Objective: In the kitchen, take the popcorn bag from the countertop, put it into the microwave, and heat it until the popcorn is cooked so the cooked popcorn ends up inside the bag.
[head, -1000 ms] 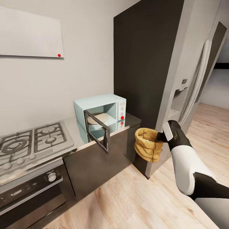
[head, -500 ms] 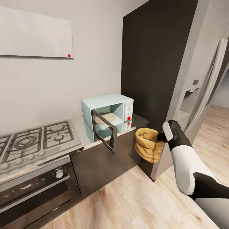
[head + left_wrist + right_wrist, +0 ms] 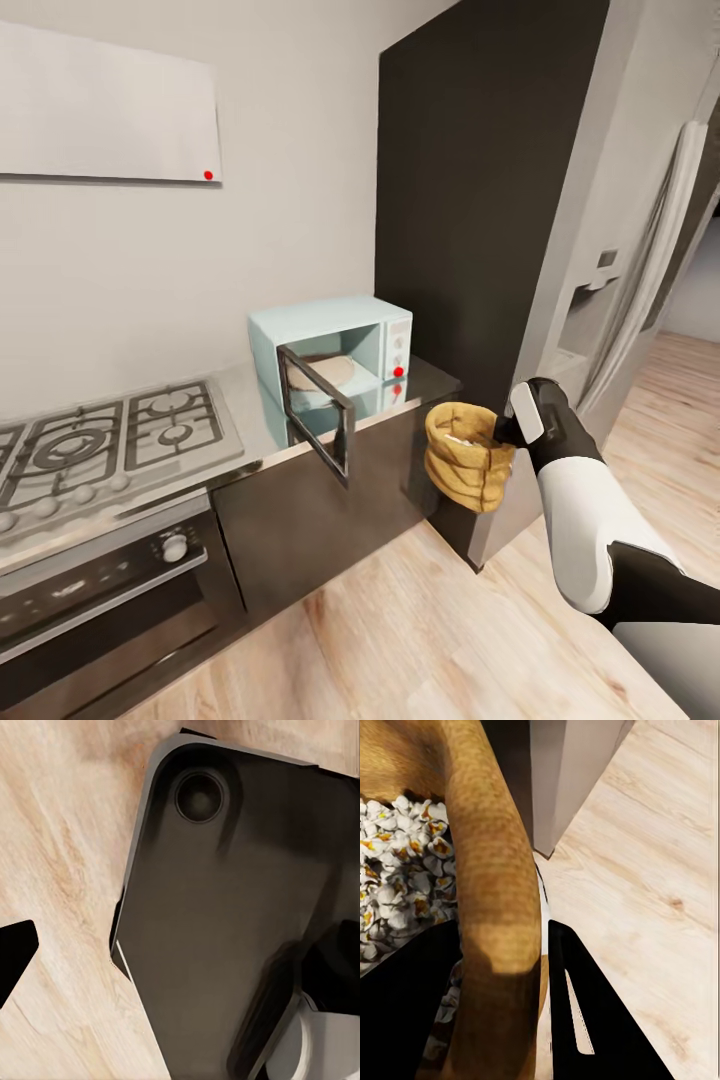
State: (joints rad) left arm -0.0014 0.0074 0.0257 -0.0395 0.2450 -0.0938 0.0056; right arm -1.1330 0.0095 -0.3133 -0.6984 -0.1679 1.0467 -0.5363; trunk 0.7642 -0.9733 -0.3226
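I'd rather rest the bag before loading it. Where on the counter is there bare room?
Bare countertop lies right of the microwave, up to the tall dark panel. The strip between gas hob and microwave is crowded by the open door. The right gripper holds the popcorn bag.

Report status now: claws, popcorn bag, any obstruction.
Right claw shut on popcorn bag rim, bag held above floor. Microwave door open, swung toward me. Left claw state unknown.

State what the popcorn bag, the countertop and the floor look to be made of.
Popcorn bag: likely matte tan paper, judging by its rolled rim and ribbed, creased sides.
Countertop: seemingly polished steel or a similar glossy grey material; it mirrors the microwave standing on it.
Floor: light wood planks or wood-look laminate, with visible grain and plank seams.
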